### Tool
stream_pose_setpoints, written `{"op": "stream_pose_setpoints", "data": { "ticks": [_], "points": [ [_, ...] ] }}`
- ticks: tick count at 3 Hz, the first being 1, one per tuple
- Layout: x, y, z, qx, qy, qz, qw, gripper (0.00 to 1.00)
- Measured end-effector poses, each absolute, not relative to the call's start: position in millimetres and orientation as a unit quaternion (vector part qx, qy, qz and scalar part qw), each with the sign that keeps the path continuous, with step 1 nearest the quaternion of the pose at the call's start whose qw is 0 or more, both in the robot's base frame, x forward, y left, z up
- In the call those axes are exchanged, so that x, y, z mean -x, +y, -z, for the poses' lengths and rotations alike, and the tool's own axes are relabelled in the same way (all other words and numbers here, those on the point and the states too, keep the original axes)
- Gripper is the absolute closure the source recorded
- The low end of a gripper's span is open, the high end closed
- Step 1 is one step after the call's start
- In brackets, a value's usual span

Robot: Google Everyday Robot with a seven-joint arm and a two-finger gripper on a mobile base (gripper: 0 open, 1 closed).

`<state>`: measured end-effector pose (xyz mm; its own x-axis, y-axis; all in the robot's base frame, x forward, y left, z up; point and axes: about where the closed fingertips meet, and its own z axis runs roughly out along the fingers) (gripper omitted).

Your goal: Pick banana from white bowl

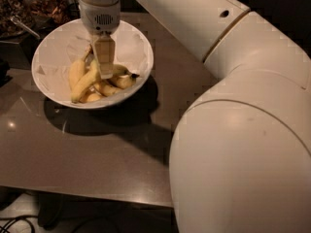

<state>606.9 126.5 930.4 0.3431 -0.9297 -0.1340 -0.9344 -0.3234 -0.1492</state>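
Observation:
The white bowl [52, 50] stands on the grey table at the upper left. In it lies the long yellow banana [82, 85], slanting from lower left to upper right. Shorter bananas [118, 83] with a dark stem lie beside it on the right. My gripper [105, 73] points straight down into the bowl. Its tip is at the upper end of the long banana and covers that part of it.
My arm's large white elbow and shell [243, 135] fill the right side and hide that part of the table [73, 154]. A dark dish of brown food with a utensil [26, 11] sits behind the bowl at the top left. The table's front edge runs along the bottom.

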Motion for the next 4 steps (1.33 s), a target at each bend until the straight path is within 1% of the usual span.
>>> {"op": "stream_pose_setpoints", "data": {
  "ticks": [1, 3, 4],
  "points": [
    [-613.1, 126.7, -914.4, 0.807, 0.584, -0.028, 0.089, 0.42],
    [-619.5, 131.2, -884.2, 0.801, 0.594, -0.046, 0.062, 0.43],
    [-619.1, 129.8, -877.2, 0.802, 0.594, -0.039, 0.058, 0.61]
  ]
}}
